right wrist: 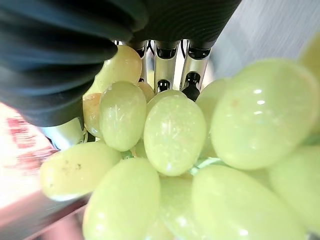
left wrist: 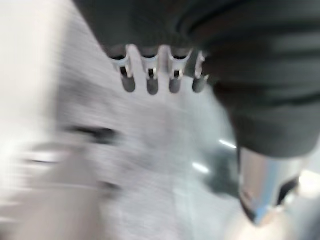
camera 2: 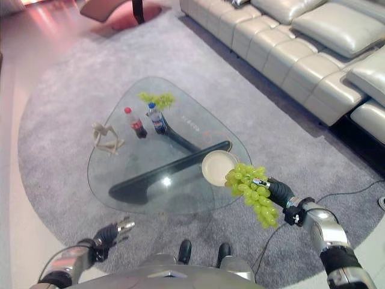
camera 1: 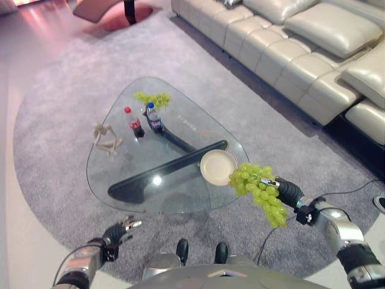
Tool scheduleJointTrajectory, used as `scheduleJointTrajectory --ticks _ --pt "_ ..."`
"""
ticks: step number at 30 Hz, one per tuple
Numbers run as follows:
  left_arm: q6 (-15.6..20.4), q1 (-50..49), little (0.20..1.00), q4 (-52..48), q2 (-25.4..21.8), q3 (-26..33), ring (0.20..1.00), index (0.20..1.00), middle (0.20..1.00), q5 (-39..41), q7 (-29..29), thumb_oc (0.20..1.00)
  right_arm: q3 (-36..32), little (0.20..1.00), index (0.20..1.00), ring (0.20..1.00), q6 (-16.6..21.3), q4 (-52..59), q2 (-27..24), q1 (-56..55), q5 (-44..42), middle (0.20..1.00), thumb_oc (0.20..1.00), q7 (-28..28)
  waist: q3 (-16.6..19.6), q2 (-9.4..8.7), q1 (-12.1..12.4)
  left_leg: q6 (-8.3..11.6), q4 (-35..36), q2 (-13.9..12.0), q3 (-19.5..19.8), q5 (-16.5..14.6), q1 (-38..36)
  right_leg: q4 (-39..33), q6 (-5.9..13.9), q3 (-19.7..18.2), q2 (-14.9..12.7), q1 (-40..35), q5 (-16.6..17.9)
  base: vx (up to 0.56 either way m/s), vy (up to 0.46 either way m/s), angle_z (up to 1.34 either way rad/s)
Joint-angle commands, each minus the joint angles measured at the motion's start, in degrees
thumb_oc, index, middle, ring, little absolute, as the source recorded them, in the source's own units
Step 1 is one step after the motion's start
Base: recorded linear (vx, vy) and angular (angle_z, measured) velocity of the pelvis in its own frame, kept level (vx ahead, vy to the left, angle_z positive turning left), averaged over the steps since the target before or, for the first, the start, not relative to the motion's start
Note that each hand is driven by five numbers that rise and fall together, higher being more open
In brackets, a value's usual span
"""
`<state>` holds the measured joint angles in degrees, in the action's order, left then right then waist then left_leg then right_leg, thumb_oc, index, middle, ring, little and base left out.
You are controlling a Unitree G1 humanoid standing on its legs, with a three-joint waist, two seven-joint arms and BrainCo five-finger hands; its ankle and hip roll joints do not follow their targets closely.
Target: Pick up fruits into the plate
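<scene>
The bunch of green grapes point(camera 1: 260, 190) was pale yellow-green, its oval berries glossy and tightly packed, the cluster long and trailing downward from the right robot hand point(camera 1: 287, 191). That robot hand had its fingers point(right wrist: 192, 65) curled round the top of the bunch, grasping it in the air just off the worktop's right edge. The grapes hung beside the cream plate point(camera 1: 218, 167), their upper berries overlapping its right rim as seen from the head camera; whether they touched it could not be told.

The plate sat near the right edge of the glass worktop point(camera 1: 138, 192). A second green bunch point(camera 1: 154, 98) lay at the far corner, with two small bottles, one red-capped point(camera 1: 133, 122) and one blue-capped point(camera 1: 154, 117), just nearer than it. A pale wooden figure point(camera 1: 106, 139) stood by the left edge. The near part of the worktop in front of the plate carried nothing.

The left robot hand point(camera 1: 117, 232) hung low, off the near edge over the grey rug point(camera 1: 54, 120), its fingers point(left wrist: 150, 75) loosely extended and holding nothing.
</scene>
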<state>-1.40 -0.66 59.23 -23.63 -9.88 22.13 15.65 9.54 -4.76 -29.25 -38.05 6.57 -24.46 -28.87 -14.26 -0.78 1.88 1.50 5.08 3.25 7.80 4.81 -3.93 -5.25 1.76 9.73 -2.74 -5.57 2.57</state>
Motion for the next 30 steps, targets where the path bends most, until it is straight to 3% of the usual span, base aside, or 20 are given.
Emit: scheduleJointTrajectory --ticks 1,6,13,20,30 --pt "3.2 5.1 1.0 3.8 0.6 -2.2 1.0 1.0 1.0 -0.9 -3.9 1.0 2.4 0.2 0.2 0.2 4.9 0.5 -5.0 12.1 9.5 0.2 0.2 12.1 -4.2 -0.05 2.8 0.02 -7.5 -0.9 -4.6 -9.6 2.2 6.1 1.93 -0.3 -1.2 3.5 -4.7 -0.18 -0.031 0.29" --pt "3.1 7.5 1.0 6.1 1.2 -4.6 1.0 1.0 1.0 -0.5 -5.0 1.0 5.6 0.2 0.2 0.2 3.1 -2.7 -8.2 19.1 17.1 0.2 0.2 20.3 -8.1 0.19 4.0 -0.24 -8.9 -0.2 -2.4 -9.1 6.1 7.8 1.56 0.5 -1.1 7.0 -4.7 -0.12 -0.007 0.2" --pt "3.5 13.1 1.0 5.2 1.9 -11.2 1.0 1.0 1.0 2.0 -7.5 1.0 10.7 0.2 0.2 0.2 -0.6 -9.5 -10.3 33.5 24.8 0.2 0.2 34.4 -14.6 1.97 5.4 -0.89 -11.9 1.6 0.6 -8.1 13.7 11.8 1.21 1.8 -1.2 14.8 -4.5 -0.14 0.032 0.13" --pt "4.3 16.4 1.0 -0.6 2.0 -16.1 1.0 1.0 1.0 4.6 -9.5 1.0 14.5 0.2 0.2 0.2 -2.7 -15.6 -10.6 44.1 27.0 0.2 0.2 43.3 -15.5 4.18 5.6 -1.37 -13.7 2.8 1.0 -6.5 22.1 15.9 1.05 2.7 -1.1 24.6 -4.4 -0.08 0.065 0.0" --pt "4.9 15.4 1.0 -4.0 1.5 -18.4 1.0 1.0 1.0 5.2 -9.9 1.0 16.4 0.2 0.2 0.2 -4.1 -20.5 -10.9 50.0 28.6 0.2 0.2 45.9 -15.5 6.33 5.9 -1.28 -16.5 3.8 -0.3 -6.6 28.2 19.8 1.44 3.1 -2.1 31.9 -4.7 -0.03 0.06 0.02"
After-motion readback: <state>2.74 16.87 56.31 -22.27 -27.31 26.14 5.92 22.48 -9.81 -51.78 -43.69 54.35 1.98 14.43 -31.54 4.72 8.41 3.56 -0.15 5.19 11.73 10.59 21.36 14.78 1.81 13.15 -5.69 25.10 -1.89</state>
